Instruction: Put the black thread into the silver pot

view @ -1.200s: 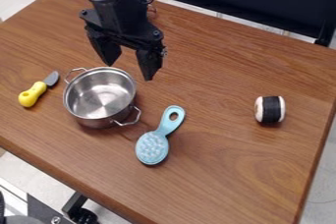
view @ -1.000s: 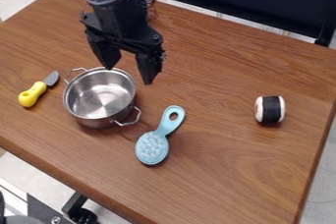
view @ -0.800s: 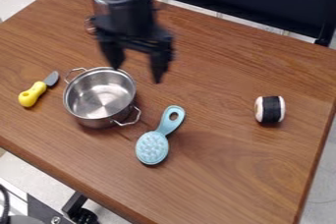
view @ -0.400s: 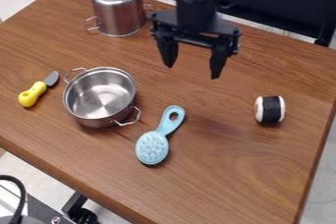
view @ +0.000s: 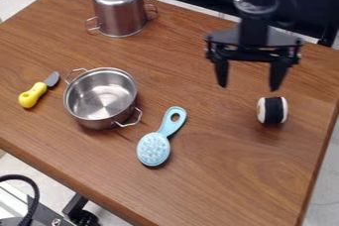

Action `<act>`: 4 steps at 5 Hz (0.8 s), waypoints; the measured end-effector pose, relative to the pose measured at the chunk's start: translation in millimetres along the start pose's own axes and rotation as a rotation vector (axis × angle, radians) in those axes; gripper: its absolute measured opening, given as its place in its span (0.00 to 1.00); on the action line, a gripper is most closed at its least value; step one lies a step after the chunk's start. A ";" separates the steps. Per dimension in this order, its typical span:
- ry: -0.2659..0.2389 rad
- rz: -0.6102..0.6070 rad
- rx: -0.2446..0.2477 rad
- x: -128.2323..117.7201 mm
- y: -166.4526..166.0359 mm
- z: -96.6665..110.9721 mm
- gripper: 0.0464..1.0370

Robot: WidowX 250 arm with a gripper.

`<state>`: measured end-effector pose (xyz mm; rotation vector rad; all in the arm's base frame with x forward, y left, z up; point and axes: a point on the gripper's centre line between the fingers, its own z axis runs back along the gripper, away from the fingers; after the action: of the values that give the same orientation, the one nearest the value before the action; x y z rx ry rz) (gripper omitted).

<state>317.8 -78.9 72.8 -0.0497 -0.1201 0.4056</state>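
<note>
One step seems in hand in the camera view, lining up for the pick: the gripper (view: 250, 82), jaws parted with nothing between them, hangs just beyond the black thread (view: 273, 110), which lies on the table (view: 225, 175) well apart from the silver pot (view: 100, 98). The next move calls for centring over the spool, lowering astride it and closing, though the gripper's height is hard to judge from this slant. Counted up, there are one gripper, one thread, one upright pot, one upturned pot (view: 120, 12), one blue brush (view: 153, 148) and one yellow-handled toy knife (view: 33, 94).
</note>
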 end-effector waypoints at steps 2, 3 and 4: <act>-0.010 0.133 0.063 12.1 -27.8 -25.4 0.96; -0.037 0.125 0.068 13.3 -31.5 -39.0 0.96; -0.024 0.103 0.069 12.0 -32.3 -47.2 0.96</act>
<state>347.4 -104.9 29.6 0.0167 -0.1279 0.5127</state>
